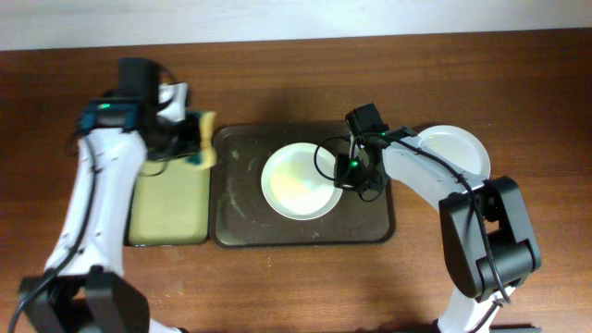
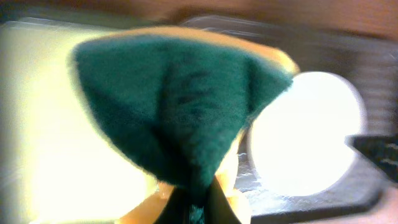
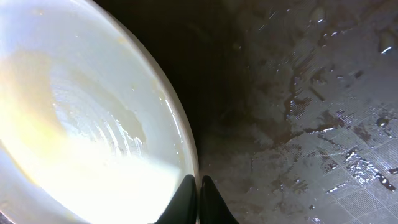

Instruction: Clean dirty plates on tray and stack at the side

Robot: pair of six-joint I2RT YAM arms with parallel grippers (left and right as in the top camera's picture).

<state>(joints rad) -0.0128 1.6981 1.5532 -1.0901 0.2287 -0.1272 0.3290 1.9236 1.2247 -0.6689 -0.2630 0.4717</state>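
A white plate (image 1: pixel 298 182) with a yellow smear lies in the dark tray (image 1: pixel 240 227). My right gripper (image 1: pixel 344 176) is shut on this plate's right rim; in the right wrist view the fingers (image 3: pixel 197 198) pinch the rim of the plate (image 3: pixel 81 124) over the smudged tray (image 3: pixel 298 124). A second white plate (image 1: pixel 455 148) lies on the table at the right, partly under the right arm. My left gripper (image 1: pixel 197 139) is shut on a green and yellow sponge (image 2: pixel 180 106) at the tray's left edge. A third plate is not in view.
A smaller pale yellow-green tray lies left of the dark tray, under the left arm. The brown table (image 1: pixel 296 83) runs to a pale wall at the back.
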